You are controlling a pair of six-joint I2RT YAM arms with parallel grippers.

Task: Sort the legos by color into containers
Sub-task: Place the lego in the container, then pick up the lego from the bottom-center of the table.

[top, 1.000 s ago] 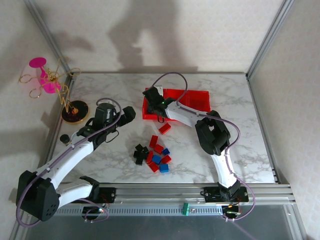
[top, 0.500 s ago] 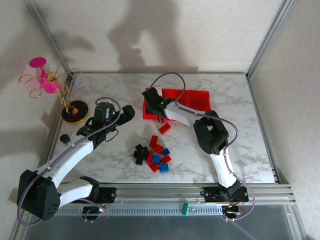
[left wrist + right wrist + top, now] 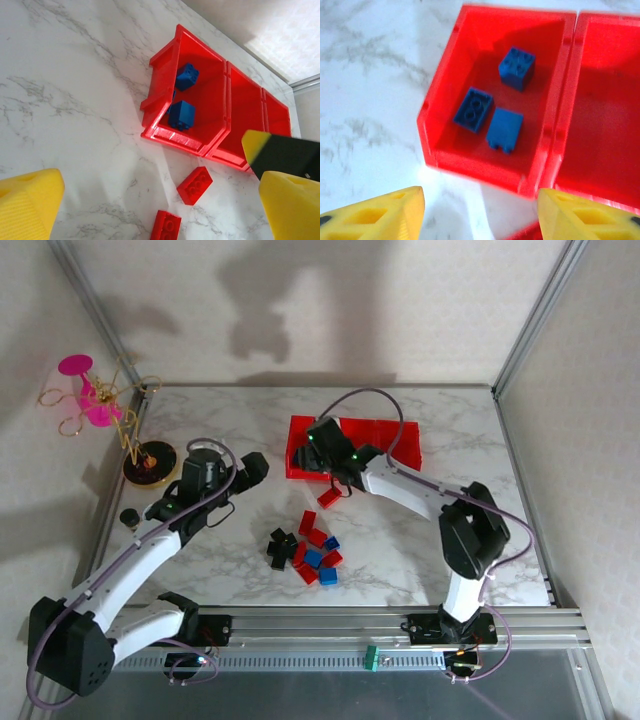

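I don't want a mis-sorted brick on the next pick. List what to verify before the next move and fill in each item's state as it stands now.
1. Right gripper empty: ok, jaws open with nothing between them.
2. Left bin holds one colour: ok, three blue bricks inside.
3. Middle bin free: ok for the part in view, its floor is bare.
4. Right-hand bin contents: cannot tell, too little of it shows.
5. Left gripper out of the way: ok, open, over the table left of the bins.
6. Sorting finished: not ok, a pile of red, blue and black bricks lies on the table.
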